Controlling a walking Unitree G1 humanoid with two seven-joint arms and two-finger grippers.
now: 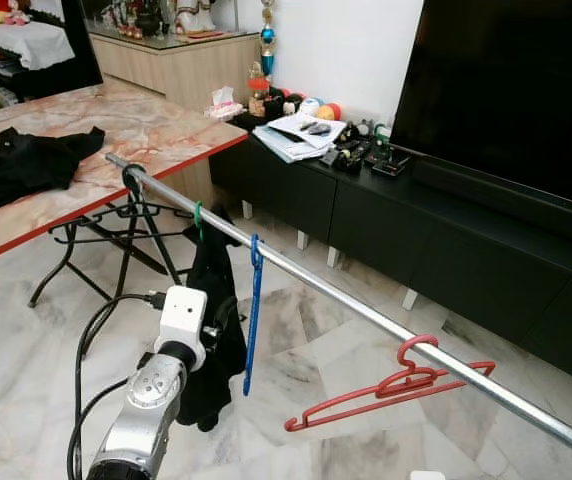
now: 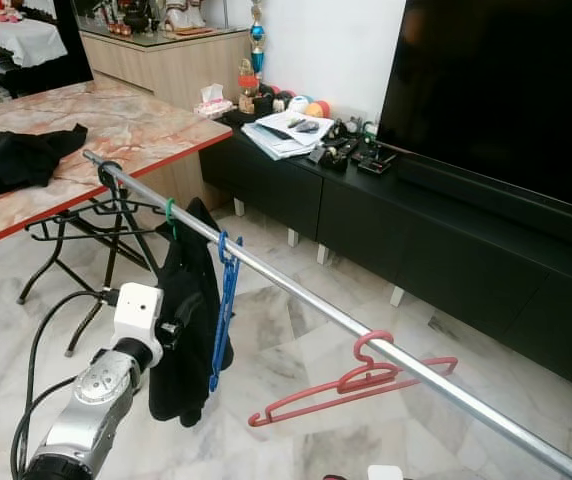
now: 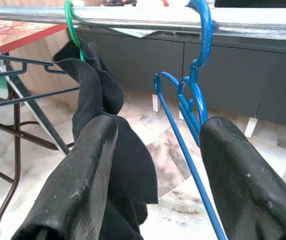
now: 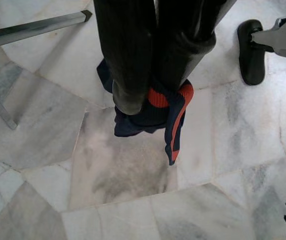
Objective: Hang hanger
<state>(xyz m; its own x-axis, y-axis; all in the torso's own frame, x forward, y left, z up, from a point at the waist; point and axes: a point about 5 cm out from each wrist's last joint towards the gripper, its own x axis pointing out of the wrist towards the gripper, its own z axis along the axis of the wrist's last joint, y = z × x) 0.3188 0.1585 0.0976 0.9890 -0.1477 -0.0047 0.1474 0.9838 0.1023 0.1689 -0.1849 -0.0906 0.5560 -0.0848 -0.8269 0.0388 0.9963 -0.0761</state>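
Note:
A silver rod [image 1: 366, 310] runs from the marble table toward the near right. On it hang a green hanger [image 1: 198, 215] draped with a black garment [image 1: 214, 300], a bare blue hanger [image 1: 253, 310] and, further right, a tilted red hanger [image 1: 396, 385]. My left gripper [image 3: 159, 127] is raised just below the rod and stands open. One finger [image 3: 78, 190] is in front of the black garment, and the blue hanger [image 3: 193, 100] lies just inside the other. My right gripper [image 4: 145, 97] hangs low over the floor, shut on a navy and red cloth [image 4: 175, 120].
The marble table [image 1: 156, 130] at the left carries another black garment [image 1: 16, 165], with a folding metal frame [image 1: 116, 225] beneath it. A black TV console [image 1: 446, 230] and a large screen [image 1: 516, 90] line the far wall. A black cable [image 1: 91, 350] loops beside my left arm.

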